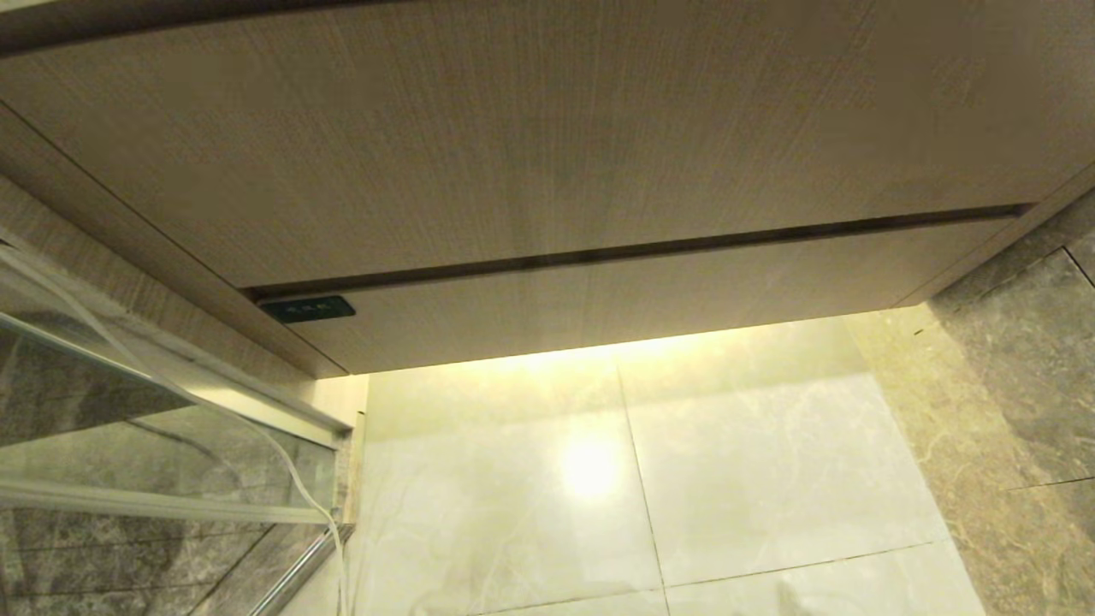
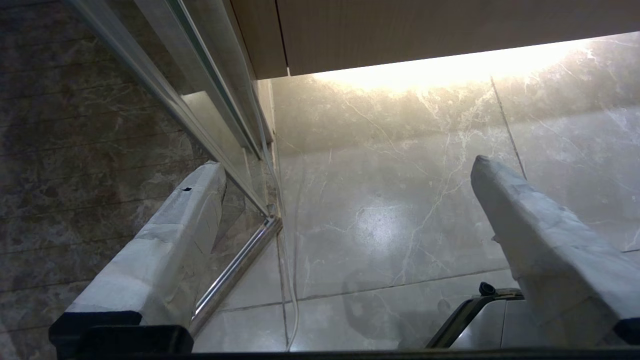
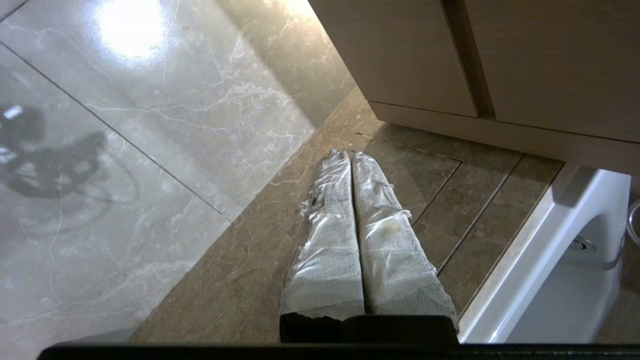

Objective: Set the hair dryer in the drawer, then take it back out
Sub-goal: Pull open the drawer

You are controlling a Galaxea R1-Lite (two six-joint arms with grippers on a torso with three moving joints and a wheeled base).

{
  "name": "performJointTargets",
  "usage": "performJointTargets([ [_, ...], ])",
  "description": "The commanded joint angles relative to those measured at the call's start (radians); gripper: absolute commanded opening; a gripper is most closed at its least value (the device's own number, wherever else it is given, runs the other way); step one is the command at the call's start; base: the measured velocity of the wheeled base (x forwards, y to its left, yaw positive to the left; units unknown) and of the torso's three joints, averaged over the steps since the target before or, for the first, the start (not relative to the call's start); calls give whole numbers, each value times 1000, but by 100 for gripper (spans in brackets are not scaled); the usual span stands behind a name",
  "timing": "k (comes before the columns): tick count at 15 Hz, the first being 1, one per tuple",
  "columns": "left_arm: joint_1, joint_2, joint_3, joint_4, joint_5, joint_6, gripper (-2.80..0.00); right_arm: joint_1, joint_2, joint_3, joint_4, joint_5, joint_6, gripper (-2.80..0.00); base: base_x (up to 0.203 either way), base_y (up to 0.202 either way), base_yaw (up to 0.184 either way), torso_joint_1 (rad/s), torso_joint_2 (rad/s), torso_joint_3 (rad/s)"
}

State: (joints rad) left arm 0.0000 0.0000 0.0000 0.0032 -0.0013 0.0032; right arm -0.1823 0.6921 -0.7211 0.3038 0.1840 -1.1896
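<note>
The drawer (image 1: 650, 295) is the low, wide wood-grain front under the taller panel, with a small dark label (image 1: 306, 309) at its left end. It stands closed, flush with the cabinet. The hair dryer is out of view. No arm shows in the head view. In the left wrist view my left gripper (image 2: 346, 165) hangs open over the pale marble floor, with nothing between its wrapped fingers (image 2: 170, 235). In the right wrist view my right gripper (image 3: 350, 154) is shut and empty, its two wrapped fingers pressed together above the darker floor tiles near the cabinet's corner.
A glass shower screen with a metal frame (image 1: 171, 411) stands at the left, and a thin white cord (image 1: 299, 488) hangs along it. Dark stone tiles (image 1: 1009, 385) border the right side. A white fixture (image 3: 565, 260) sits beside the cabinet's right end.
</note>
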Motion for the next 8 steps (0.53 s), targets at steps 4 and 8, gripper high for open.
performJointTargets([
  [4,0,0,0,0,0,0,0,0,0,0,1,2,-7,-280,0,0,0,0,0,0],
  [8,0,0,0,0,0,0,0,0,0,0,1,2,-7,-280,0,0,0,0,0,0],
])
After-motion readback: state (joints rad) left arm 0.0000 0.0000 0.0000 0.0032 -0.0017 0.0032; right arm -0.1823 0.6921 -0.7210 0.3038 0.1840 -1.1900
